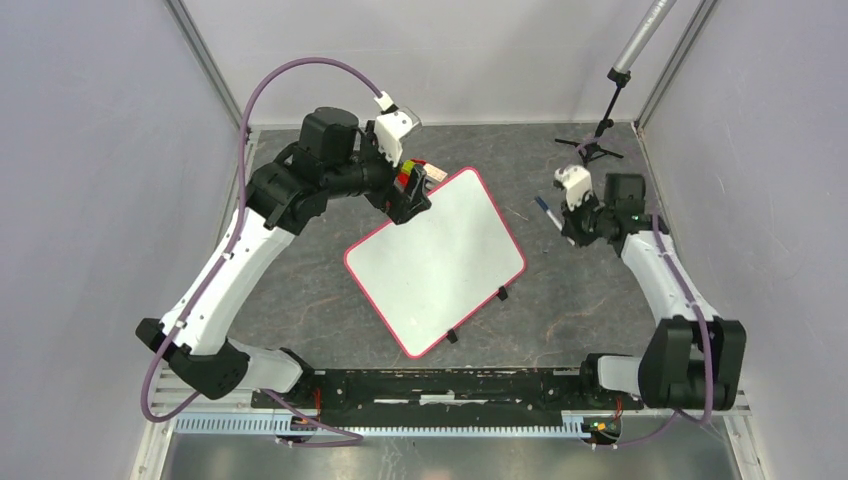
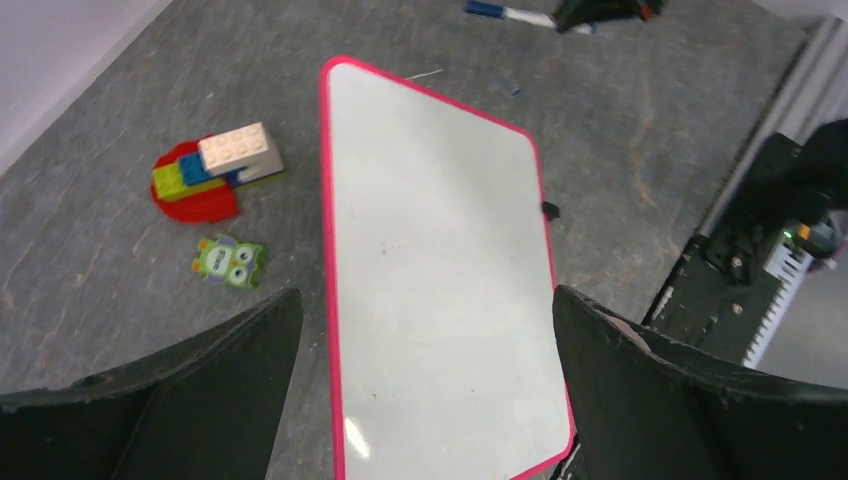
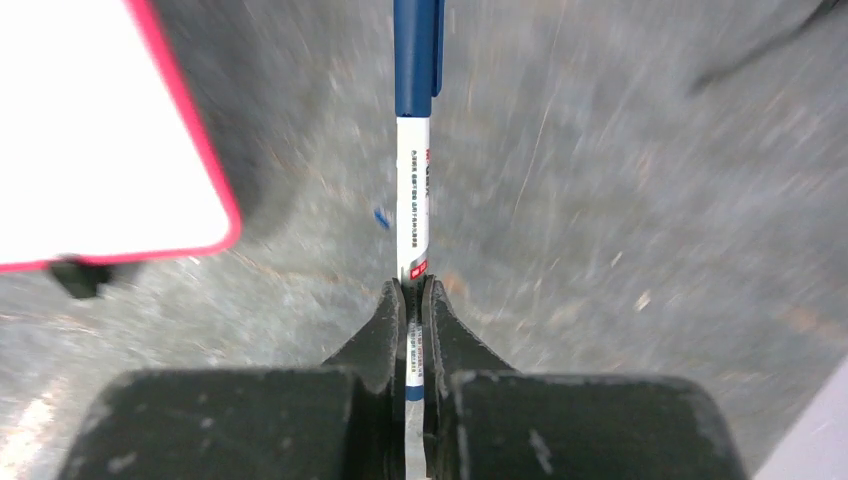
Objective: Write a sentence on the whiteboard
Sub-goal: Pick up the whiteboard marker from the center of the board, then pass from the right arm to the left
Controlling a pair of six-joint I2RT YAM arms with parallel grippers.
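The whiteboard (image 1: 437, 258) lies tilted in the middle of the grey table, its white face blank; no sentence shows on it. It also shows in the left wrist view (image 2: 440, 270) and its corner in the right wrist view (image 3: 90, 130). My left gripper (image 1: 412, 200) hovers over the board's far left edge, open and empty, its fingers (image 2: 200, 400) wide apart. My right gripper (image 1: 568, 222) is right of the board, shut on a white marker with a blue cap (image 3: 416, 150), also seen in the top view (image 1: 546, 211), cap still on and pointing away.
A toy of coloured bricks on a red disc (image 2: 212, 172) and a small green owl figure (image 2: 231, 260) lie left of the board. A black tripod stand (image 1: 598, 140) is at the back right. Black clips (image 1: 502, 294) sit on the board's near edge.
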